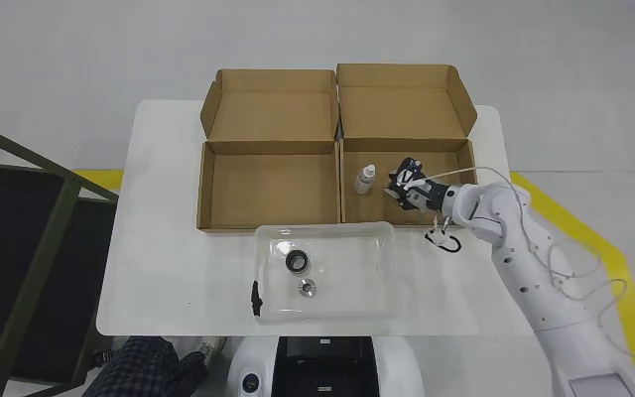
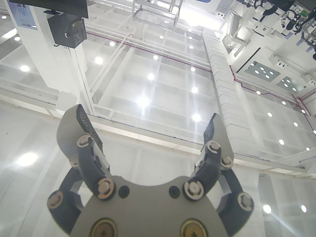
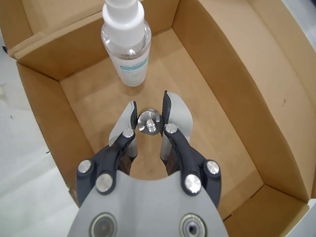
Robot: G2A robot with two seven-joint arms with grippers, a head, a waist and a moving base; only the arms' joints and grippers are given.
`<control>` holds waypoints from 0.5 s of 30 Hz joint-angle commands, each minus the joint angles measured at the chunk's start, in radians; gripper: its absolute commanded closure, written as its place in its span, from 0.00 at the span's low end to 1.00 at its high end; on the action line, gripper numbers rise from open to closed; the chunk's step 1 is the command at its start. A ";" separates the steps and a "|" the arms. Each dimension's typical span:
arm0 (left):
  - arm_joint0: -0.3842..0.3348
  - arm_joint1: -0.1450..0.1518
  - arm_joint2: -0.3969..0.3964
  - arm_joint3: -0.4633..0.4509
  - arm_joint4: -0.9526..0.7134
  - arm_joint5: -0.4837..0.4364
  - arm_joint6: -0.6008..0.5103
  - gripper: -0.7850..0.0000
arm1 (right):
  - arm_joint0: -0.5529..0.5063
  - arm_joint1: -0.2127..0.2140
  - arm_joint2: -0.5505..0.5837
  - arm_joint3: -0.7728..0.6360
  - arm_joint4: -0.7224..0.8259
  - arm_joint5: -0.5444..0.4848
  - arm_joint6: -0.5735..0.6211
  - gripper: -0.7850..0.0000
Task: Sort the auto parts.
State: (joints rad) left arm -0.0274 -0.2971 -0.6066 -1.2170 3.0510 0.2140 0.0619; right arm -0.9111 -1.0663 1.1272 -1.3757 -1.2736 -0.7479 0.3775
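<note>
My right gripper (image 3: 149, 110) (image 1: 402, 184) hangs above the right cardboard box (image 1: 451, 203), shut on a small round metal part (image 3: 149, 124). A clear spray bottle (image 3: 126, 40) (image 1: 365, 179) with a white cap stands upright in the same box, just beyond the gripper. On the table in front of the boxes lies a clear plastic tray (image 1: 367, 238) holding a black ring-shaped part (image 1: 297, 262), a small metal part (image 1: 307, 288) and a black piece (image 1: 256, 296) at its left edge. My left gripper (image 2: 148, 124) points up at the ceiling, open and holding nothing.
The left cardboard box (image 1: 268, 189) stands open beside the right one, both with lids folded back. The boxes' walls are below my right gripper. The white table (image 1: 159, 248) has free room to the left of the tray.
</note>
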 commanded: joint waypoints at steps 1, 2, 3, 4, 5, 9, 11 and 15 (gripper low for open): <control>0.000 0.000 0.000 0.000 0.000 0.000 0.000 0.00 | 0.010 -0.003 -0.008 0.020 -0.002 0.003 -0.008 1.00; 0.000 0.000 0.000 0.000 0.000 0.000 0.000 0.00 | 0.015 -0.004 -0.012 0.029 -0.004 0.005 -0.010 1.00; 0.000 0.000 0.000 0.000 0.000 0.000 0.000 0.00 | 0.019 -0.005 -0.016 0.036 -0.006 0.006 -0.013 0.99; 0.000 0.000 0.000 0.000 0.000 0.000 0.000 0.00 | 0.023 -0.006 -0.020 0.043 -0.007 0.007 -0.015 0.97; 0.000 0.000 0.000 0.000 0.000 0.000 0.000 0.00 | 0.027 -0.007 -0.024 0.049 -0.008 0.007 -0.017 0.95; 0.000 0.000 0.000 0.000 0.000 0.000 0.000 0.00 | 0.041 -0.012 -0.042 0.067 -0.012 0.009 -0.017 0.91; 0.000 0.000 0.000 0.000 0.000 0.000 0.000 0.00 | 0.048 -0.015 -0.052 0.075 -0.014 0.008 -0.016 0.90; 0.000 0.000 0.000 0.000 0.000 0.000 0.000 0.00 | 0.062 -0.020 -0.067 0.094 -0.017 0.011 -0.020 0.80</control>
State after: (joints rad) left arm -0.0274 -0.2972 -0.6066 -1.2170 3.0510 0.2140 0.0619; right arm -0.8518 -1.0852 1.0622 -1.2854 -1.2898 -0.7376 0.3589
